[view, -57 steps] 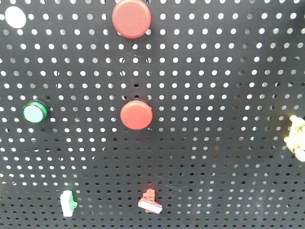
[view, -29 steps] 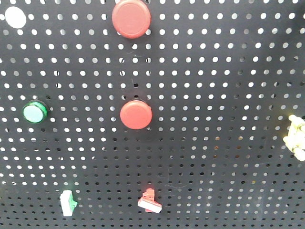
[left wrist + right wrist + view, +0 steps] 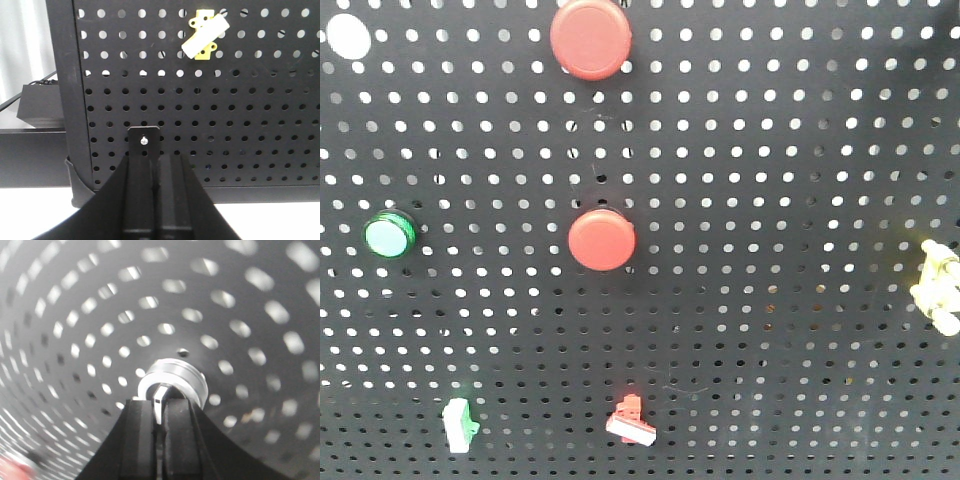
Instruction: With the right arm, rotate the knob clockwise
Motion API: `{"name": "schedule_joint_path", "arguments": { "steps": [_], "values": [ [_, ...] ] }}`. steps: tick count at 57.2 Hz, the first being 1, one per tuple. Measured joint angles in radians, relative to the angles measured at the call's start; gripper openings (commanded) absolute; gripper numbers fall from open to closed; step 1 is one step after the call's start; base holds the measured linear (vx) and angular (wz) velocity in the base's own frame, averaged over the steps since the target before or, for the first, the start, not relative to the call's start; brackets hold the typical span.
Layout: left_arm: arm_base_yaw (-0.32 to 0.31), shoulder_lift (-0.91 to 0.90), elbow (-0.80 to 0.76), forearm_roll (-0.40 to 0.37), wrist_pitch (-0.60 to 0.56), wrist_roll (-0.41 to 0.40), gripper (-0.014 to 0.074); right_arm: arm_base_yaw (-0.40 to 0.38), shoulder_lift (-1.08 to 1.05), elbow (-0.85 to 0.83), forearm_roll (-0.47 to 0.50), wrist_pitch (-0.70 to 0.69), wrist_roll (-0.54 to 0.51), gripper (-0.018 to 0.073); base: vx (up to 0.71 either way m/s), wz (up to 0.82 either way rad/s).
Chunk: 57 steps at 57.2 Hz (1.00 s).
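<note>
Right wrist view: the right gripper is pinching the silver knob on the black pegboard. The left gripper, jaws pressed together, is facing that pegboard's lower part.

Knob half covered, pegboard blurred
The right gripper, pinching the tab of the knob, hides the knob's lower half. Across the pegboard the holes smear into streaks, worst at its lower left, where a red blur is cut by the corner. In the front view a yellow part on the pegboard's right runs off frame.
</note>
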<state>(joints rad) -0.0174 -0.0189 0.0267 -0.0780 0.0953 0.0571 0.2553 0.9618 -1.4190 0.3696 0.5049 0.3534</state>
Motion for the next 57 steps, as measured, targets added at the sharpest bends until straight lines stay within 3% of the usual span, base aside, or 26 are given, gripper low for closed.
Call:
{"name": "schedule_joint_path", "arguments": {
  "steps": [17,41,53,57],
  "values": [
    [0.000,0.000,0.000,0.000,0.000,0.000,-0.0006,0.000,0.002,0.006,0.022,-0.012,0.148,-0.0009,0.00,-0.01],
    [0.000,0.000,0.000,0.000,0.000,0.000,-0.0006,0.000,-0.023,0.016,0.025,0.000,0.167,-0.0009,0.00,0.00],
    [0.000,0.000,0.000,0.000,0.000,0.000,-0.0006,0.023,-0.107,0.014,-0.013,0.032,0.167,-0.0009,0.00,0.00],
    [0.000,0.000,0.000,0.000,0.000,0.000,-0.0006,0.023,-0.155,0.010,-0.071,0.042,0.167,-0.0009,0.00,0.00]
  ]
}}
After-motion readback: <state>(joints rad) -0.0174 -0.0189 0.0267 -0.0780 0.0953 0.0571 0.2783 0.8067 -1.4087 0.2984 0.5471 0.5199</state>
